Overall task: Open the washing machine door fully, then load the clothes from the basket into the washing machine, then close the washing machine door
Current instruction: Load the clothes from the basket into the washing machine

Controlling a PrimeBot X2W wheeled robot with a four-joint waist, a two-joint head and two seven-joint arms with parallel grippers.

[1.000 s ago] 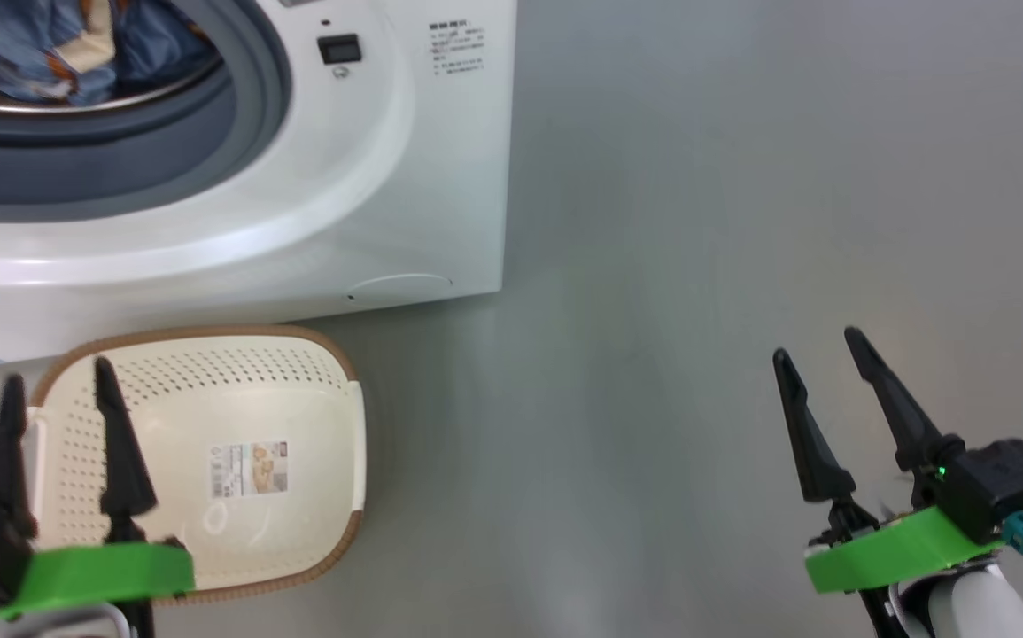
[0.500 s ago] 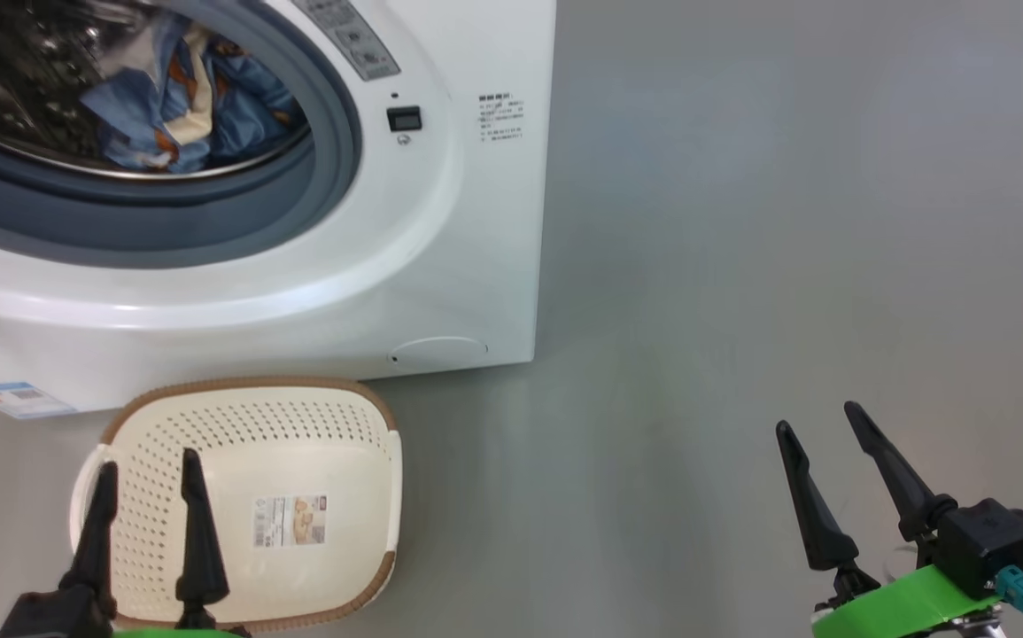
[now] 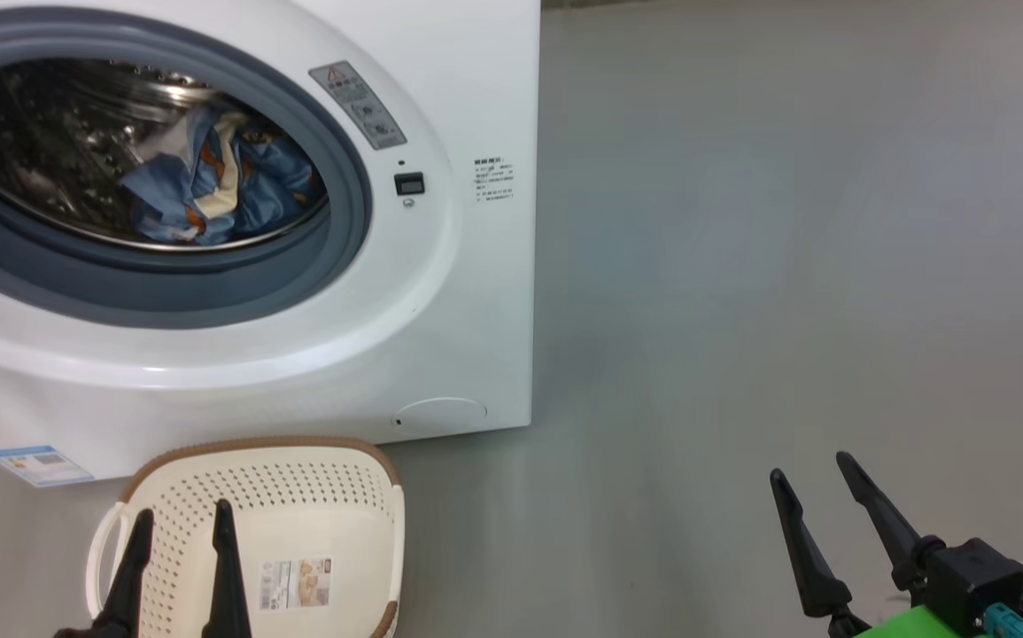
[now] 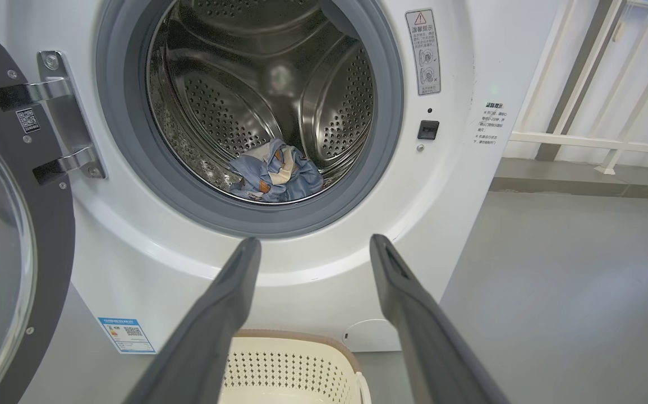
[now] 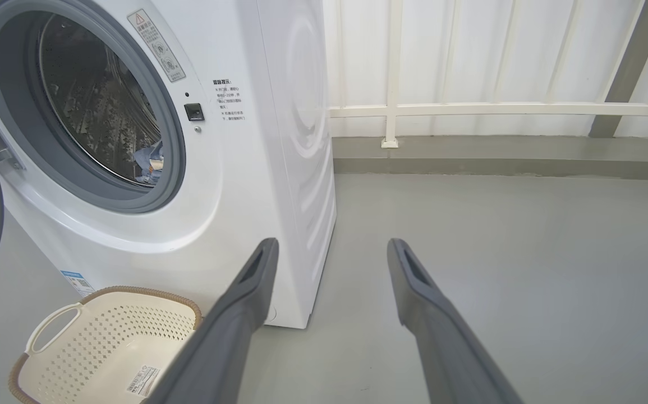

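The white washing machine (image 3: 467,292) stands with its door (image 4: 49,235) swung wide open to the left on its steel hinge. The light-blue printed clothes (image 3: 210,190) lie inside the steel drum, low behind the grey gasket (image 4: 391,112). On the floor in front of the machine sits the cream basket (image 3: 254,443), holding nothing but its label sticker. My left gripper (image 3: 183,514) is open over the basket, its fingers pointing toward the drum mouth. My right gripper (image 3: 810,467) is open above bare floor to the machine's right.
Grey floor (image 3: 786,266) stretches to the right of the machine. A white railing (image 5: 469,106) and a low kerb (image 5: 497,157) run along the back. A blue energy sticker (image 3: 40,463) and a round flap (image 3: 440,413) mark the machine's lower front.
The head camera has tilted up, so machine, basket and both grippers sit lower in the picture and more of the drum shows. Both grippers stay open.
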